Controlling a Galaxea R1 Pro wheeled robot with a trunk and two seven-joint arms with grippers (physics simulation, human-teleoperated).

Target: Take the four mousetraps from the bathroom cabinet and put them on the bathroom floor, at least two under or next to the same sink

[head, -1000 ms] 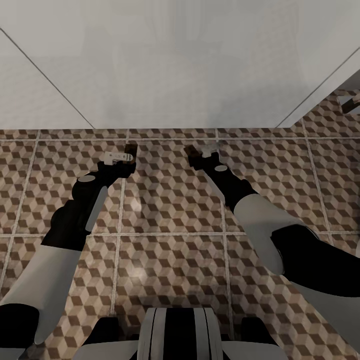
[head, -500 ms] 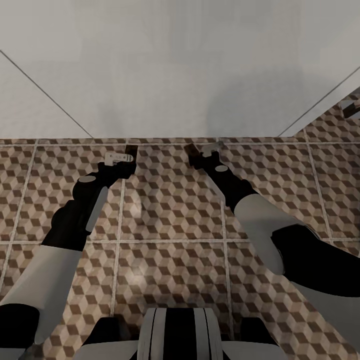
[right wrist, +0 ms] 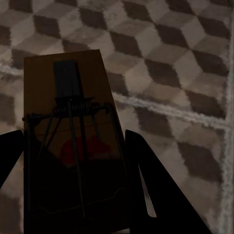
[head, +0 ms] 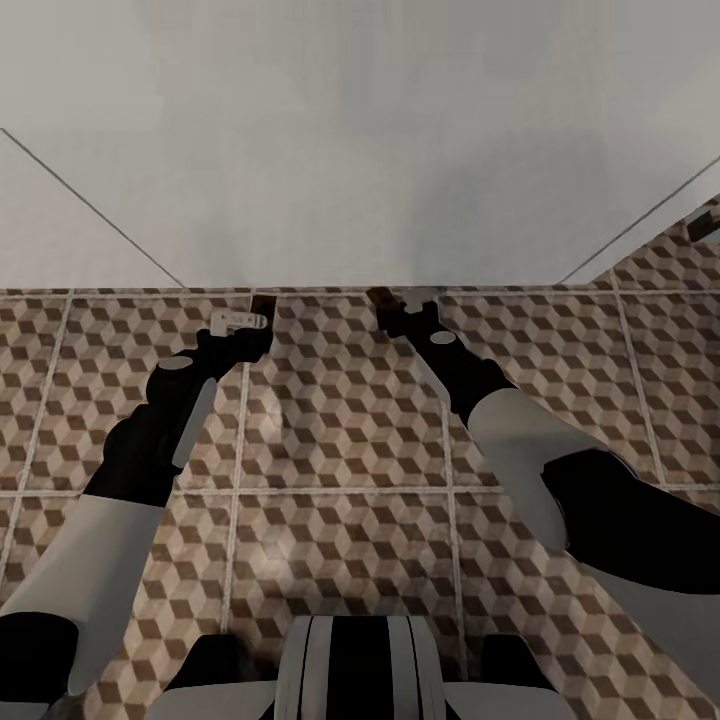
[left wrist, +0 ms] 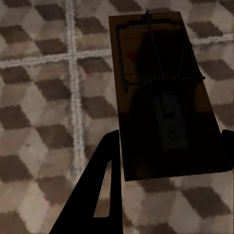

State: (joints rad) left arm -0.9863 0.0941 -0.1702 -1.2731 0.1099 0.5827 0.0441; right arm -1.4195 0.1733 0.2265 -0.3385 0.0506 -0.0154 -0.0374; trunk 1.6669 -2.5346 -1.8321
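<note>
We look down over both our arms at the floor (head: 340, 420), its cube-patterned tiles running up to a plain white wall (head: 360, 150) ahead. A small dark-and-pale shape sits at the far right edge of the head view, cut off by the frame; we cannot make out what it is.

Our left gripper (head: 262, 312) reaches toward the foot of the wall. In the head view only a sliver of brown shows at its tip. The left wrist view is clearer: a trap (left wrist: 163, 92) sits between the two dark fingers (left wrist: 100, 187), the second finger barely showing at the frame's edge. The board's wire bar, spring and red mark are plain, though its near half is deep in shadow. The jaws stand wide apart, closed on the board's sides, with tiles beneath it. We cannot tell whether it touches the floor.

Our right gripper (head: 383, 303) also points at the wall's foot, near the left one but apart. In the right wrist view a second trap (right wrist: 73, 141) is clamped between its fingers (right wrist: 156, 190), the near end cut off by the frame and heavily shadowed. Its red mark is dim under the wires.
</note>
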